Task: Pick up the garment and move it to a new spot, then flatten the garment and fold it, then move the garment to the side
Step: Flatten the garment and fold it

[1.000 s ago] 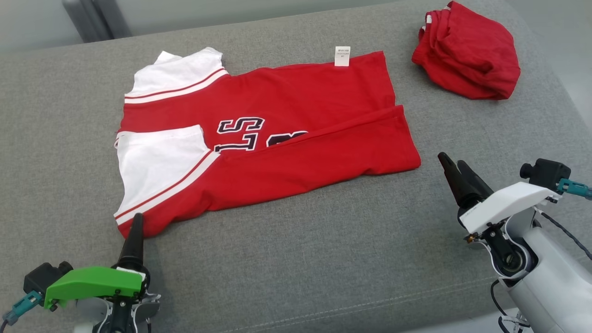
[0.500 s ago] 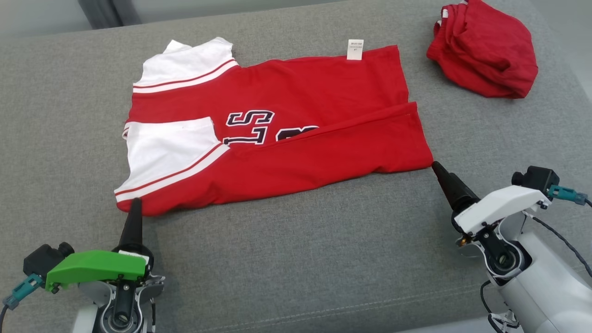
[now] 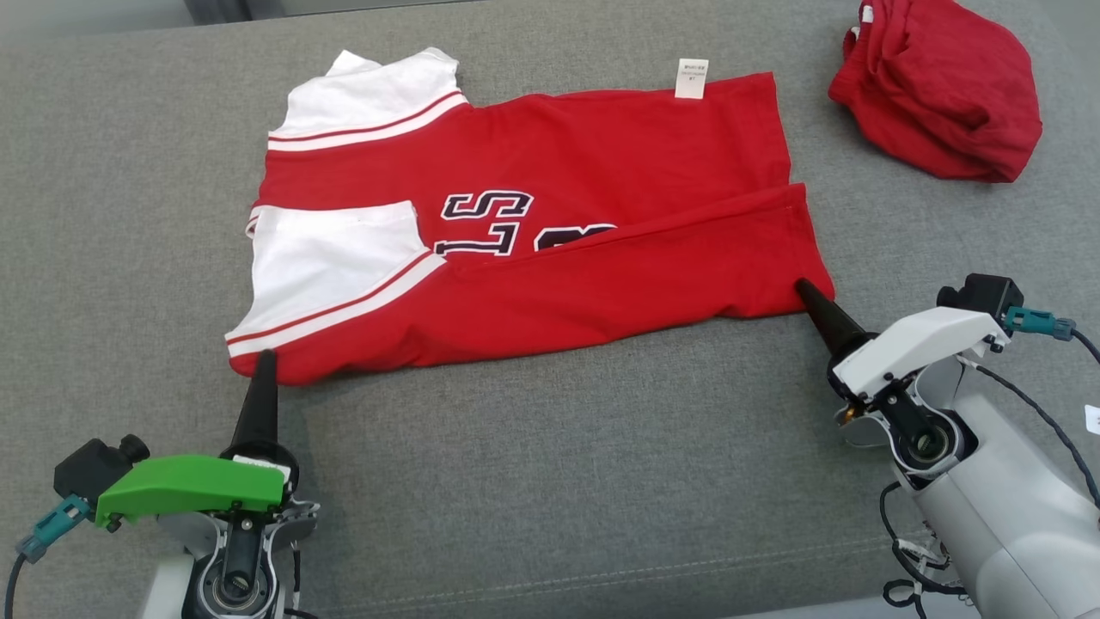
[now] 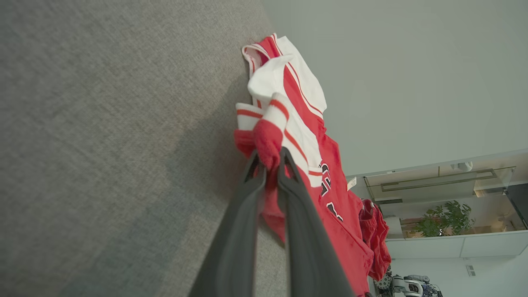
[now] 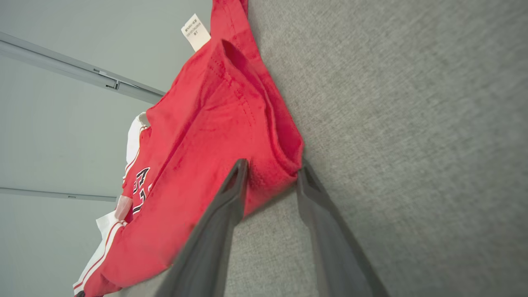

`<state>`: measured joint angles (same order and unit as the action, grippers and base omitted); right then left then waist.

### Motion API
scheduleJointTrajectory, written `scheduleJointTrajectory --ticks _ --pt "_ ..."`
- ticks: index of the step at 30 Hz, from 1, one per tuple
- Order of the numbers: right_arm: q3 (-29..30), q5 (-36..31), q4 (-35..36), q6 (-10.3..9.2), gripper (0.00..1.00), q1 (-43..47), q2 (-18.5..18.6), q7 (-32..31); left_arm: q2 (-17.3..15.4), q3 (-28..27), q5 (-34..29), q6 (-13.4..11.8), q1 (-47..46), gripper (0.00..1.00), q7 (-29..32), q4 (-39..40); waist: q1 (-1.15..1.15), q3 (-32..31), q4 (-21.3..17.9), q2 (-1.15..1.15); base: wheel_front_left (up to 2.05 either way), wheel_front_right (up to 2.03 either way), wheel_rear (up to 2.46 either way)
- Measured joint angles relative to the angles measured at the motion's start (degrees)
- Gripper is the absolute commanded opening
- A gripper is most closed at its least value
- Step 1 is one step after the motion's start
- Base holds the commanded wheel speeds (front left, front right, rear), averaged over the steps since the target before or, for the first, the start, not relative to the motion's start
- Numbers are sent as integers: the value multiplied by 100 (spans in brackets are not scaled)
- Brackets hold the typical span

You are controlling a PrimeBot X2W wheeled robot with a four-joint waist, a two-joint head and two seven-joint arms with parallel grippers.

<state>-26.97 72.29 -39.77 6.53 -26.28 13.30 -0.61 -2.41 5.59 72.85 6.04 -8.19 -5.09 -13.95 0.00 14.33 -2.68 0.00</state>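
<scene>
The garment (image 3: 550, 284) is a red jersey with white sleeves and dark lettering, lying folded lengthwise on the grey cushion (image 3: 559, 464). My left gripper (image 3: 265, 357) is at its near left corner. In the left wrist view the left gripper (image 4: 268, 159) is shut on a bunched bit of the garment (image 4: 305, 136) by the striped sleeve hem. My right gripper (image 3: 801, 288) is at the near right corner. In the right wrist view the right gripper (image 5: 272, 165) stands open, its jaws on either side of the corner of the garment (image 5: 214, 111).
A crumpled red cloth pile (image 3: 941, 86) lies at the far right of the cushion. A white label (image 3: 692, 77) sticks out from the garment's far edge. Bare grey cushion lies in front of the garment, between my arms.
The head camera has shifted. My left gripper has shut on the garment's near left corner. My right gripper has moved left and down to the near right corner and its jaws have narrowed.
</scene>
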Motion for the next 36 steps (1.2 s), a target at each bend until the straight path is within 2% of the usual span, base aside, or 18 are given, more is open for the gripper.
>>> scheduleJointTrajectory --ticks 1,2,4,17,29,36 --pt "-9 -5 -33 0 40 -27 -2 -3 1 1 0 0 0 0 -1 4 0 3 5 0 0 0 0" --pt "-14 -14 -62 0 31 -49 -3 -2 1 2 0 0 0 0 -2 10 0 6 9 0 0 0 0" --pt "-23 -23 -130 0 0 -90 -2 -1 1 5 -1 1 0 0 -33 30 0 9 14 0 0 0 0" --pt "-15 -66 -121 34 0 -77 110 205 -54 -5 -207 10 49 0 -109 337 0 -51 -17 0 0 0 0" --pt "35 -64 575 55 0 862 352 586 -205 143 -400 46 885 0 -152 666 0 -297 -60 0 0 0 0" --pt "20 -56 973 60 0 1418 499 671 -247 123 -401 -66 1255 0 -152 1020 0 -363 -192 0 0 0 0"
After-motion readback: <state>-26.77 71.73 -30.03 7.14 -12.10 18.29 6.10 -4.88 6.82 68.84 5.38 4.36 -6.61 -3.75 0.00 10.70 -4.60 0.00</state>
